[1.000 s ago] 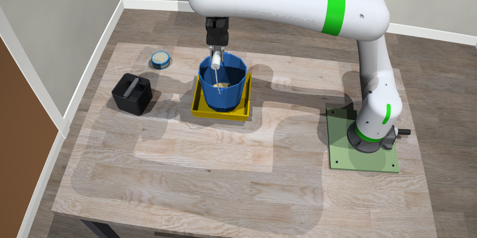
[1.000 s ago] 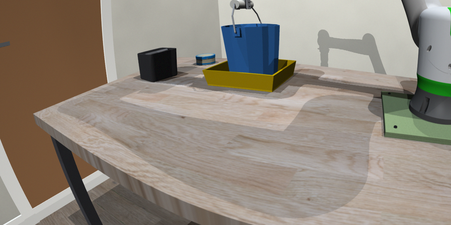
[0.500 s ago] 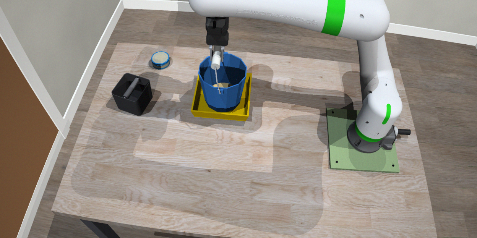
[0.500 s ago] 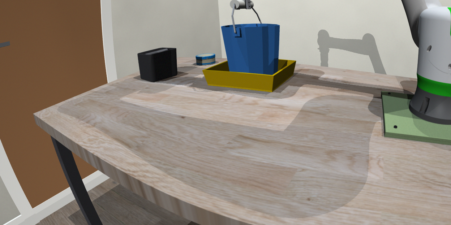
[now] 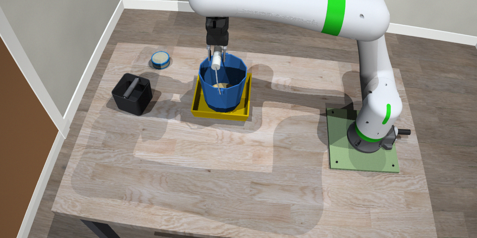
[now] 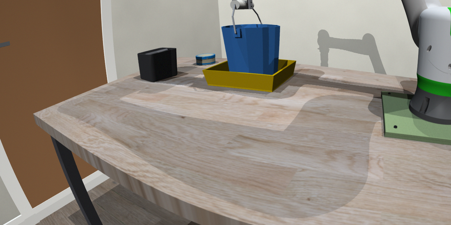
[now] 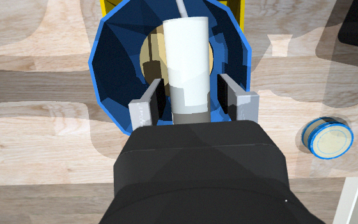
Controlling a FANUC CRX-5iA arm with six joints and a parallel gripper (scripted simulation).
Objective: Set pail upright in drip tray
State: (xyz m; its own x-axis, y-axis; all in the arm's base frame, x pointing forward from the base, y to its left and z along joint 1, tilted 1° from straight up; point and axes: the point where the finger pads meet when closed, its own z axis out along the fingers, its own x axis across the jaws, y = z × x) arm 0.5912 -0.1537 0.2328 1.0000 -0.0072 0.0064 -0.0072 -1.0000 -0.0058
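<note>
The blue pail [image 5: 222, 98] [image 6: 252, 50] [image 7: 114, 57] stands upright inside the yellow drip tray [image 5: 220, 115] [image 6: 239, 80] [image 7: 242, 13]. Its base looks down on the tray's floor in the top view; in the exterior view the tray wall hides the base. The pail's white grip [image 5: 216, 61] [image 6: 235, 4] [image 7: 188, 61] is on its raised wire handle. My gripper [image 5: 216, 57] [image 6: 242, 6] [image 7: 190, 89] is open around the grip, with a gap between the grip and each finger in the wrist view. The fingers are above the pail, away from the tray.
A black square caddy [image 5: 135, 99] [image 6: 158, 65] with a bar handle stands left of the tray. A round blue-rimmed tin [image 5: 160, 59] [image 6: 205, 59] [image 7: 328, 141] lies behind the caddy. The arm's green base plate [image 5: 343, 156] [image 6: 409, 133] is to the right.
</note>
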